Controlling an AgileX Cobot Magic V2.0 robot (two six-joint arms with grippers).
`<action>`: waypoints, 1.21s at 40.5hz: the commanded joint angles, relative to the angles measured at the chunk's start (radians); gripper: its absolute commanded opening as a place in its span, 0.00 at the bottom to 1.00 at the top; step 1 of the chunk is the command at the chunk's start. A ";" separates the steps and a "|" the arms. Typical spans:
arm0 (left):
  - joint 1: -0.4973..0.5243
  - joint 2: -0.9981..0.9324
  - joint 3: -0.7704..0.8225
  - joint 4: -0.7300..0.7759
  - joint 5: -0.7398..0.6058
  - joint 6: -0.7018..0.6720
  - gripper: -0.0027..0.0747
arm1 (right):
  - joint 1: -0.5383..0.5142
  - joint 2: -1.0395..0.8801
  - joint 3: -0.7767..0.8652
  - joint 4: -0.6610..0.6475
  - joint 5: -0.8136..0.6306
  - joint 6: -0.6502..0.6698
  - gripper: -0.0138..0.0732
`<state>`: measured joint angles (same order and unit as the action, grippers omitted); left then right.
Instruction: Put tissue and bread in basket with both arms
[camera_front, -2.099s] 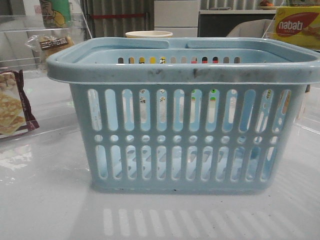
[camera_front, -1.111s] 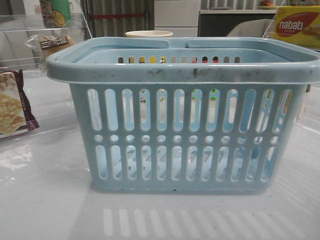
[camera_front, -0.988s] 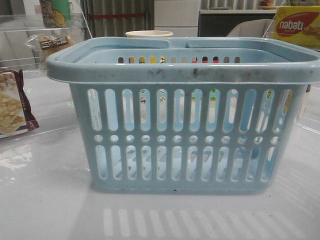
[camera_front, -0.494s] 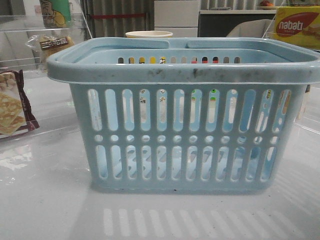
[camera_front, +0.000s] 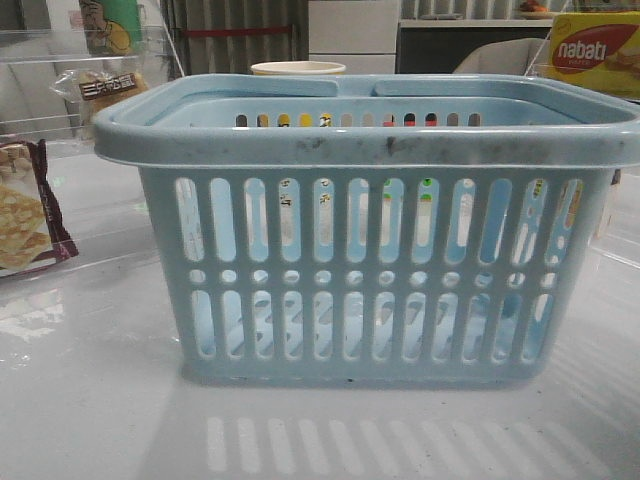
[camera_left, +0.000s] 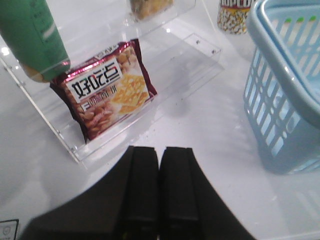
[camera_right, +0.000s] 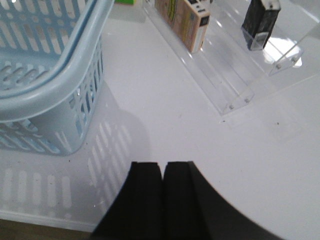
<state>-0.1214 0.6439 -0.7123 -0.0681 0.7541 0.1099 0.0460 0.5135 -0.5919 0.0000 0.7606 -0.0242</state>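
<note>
Start state — nothing moved in two seconds.
Basket (camera_front: 370, 230) central on the surface (camera_front: 90, 400); bread (camera_front: 103, 88) behind its left corner, tissue (camera_right: 260, 22) off its right side. Left claw (camera_left: 160, 187) and right claw (camera_right: 162, 192) clenched, empty — no pickup begun.

Your light-blue basket (camera_front: 370, 250) stands upright at the centre of the front view, handles folded down on its scuffed rim. The clear-wrapped bread (camera_front: 100, 88) with its black-and-white label sits at ten o'clock from it. The small dark tissue (camera_right: 260, 22) packet stands upright in the right wrist view.
</note>
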 joint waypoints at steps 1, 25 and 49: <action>0.000 0.047 -0.019 -0.012 -0.071 -0.005 0.17 | -0.005 0.040 -0.033 0.000 -0.059 -0.001 0.23; 0.000 0.092 -0.018 -0.013 -0.123 0.000 0.67 | -0.042 0.256 -0.074 -0.015 -0.189 0.014 0.72; 0.000 0.092 -0.018 -0.013 -0.123 0.000 0.67 | -0.318 0.853 -0.542 -0.015 -0.203 0.014 0.72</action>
<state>-0.1214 0.7358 -0.7005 -0.0681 0.7100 0.1099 -0.2533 1.3217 -1.0494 0.0000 0.6234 -0.0107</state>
